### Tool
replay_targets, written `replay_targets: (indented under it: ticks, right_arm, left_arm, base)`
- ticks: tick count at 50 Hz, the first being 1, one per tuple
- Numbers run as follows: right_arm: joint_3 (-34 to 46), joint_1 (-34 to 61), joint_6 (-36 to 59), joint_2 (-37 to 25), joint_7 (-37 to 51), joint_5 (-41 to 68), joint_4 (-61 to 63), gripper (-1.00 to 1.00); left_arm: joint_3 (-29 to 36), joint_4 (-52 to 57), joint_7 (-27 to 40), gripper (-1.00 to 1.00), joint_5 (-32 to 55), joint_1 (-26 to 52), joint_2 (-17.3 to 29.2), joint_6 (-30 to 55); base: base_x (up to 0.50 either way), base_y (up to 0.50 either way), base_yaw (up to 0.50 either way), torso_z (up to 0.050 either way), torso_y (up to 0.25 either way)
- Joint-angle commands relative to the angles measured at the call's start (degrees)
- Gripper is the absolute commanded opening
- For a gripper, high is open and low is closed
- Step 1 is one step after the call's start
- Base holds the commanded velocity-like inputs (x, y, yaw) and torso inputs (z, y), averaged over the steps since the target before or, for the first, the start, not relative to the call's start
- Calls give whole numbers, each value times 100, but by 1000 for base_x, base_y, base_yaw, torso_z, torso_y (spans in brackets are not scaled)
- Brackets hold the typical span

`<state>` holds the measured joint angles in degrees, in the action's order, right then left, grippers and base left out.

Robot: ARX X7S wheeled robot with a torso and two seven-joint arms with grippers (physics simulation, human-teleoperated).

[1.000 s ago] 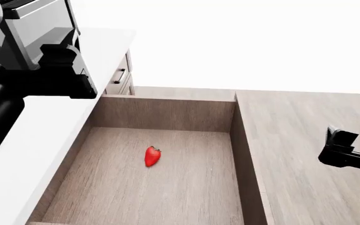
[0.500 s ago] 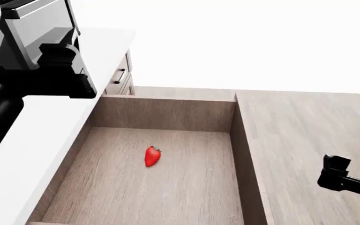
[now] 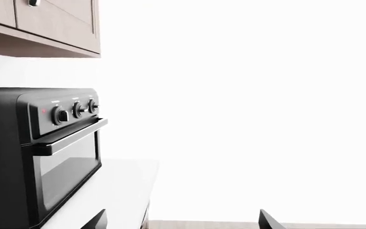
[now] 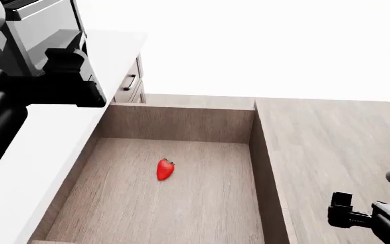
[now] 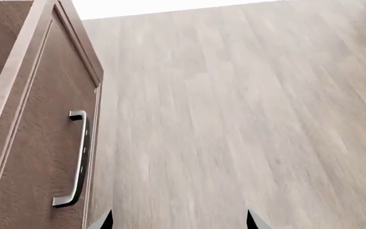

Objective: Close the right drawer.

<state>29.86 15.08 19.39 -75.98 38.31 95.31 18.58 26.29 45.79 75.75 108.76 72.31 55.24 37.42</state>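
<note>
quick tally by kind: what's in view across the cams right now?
Open right drawer: 1
Red strawberry-like item lying in it: 1
Bar handle on the drawer front: 1
Black toaster oven on the countertop: 1
Narrower drawer front with dark handle: 1
Grippers, left gripper and right gripper: 2
Total: 7

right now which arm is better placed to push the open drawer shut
Right. The right gripper hangs low beside the right drawer on its front side, and its wrist view looks at the bar handle. The left gripper is up over the countertop near the toaster oven.
</note>
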Motion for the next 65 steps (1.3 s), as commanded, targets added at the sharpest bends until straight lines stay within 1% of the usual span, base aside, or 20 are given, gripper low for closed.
replay_targets:
  ticks: [1,5,24,40,53,65]
  right_arm:
    - [188,354,634,475,-61,-195,-342,100]
    - [333,595,945,716,-117,-350,-481,100]
    - [668,1002,1439,1311,-334,-683,-972,100]
    - [862,1048,1526,1642,-641,-901,-1333,100]
    - [889,997,1546,1689,-665,-839,-1247,100]
    - [1045,1356,1839,1970,-760,-981,-1246,100]
  left_arm:
    - [14,-1,-6,100,-15,-6,2,-4]
    - [12,-1,-2,100,-6,8,8,-7]
    - [19,9,2,100,5,23,28,-20]
    - [47,7,2,100,-8,25,14,-22]
    - [63,19,20,100,5,37,20,-28]
    - [90,-4,12,100,-35,42,0,-18]
  base:
    - [0,0,0,0,0]
    - [0,0,0,0,0]
    - [0,0,0,0,0]
    - [0,0,0,0,0]
    - [0,0,0,0,0]
    - [0,0,0,0,0]
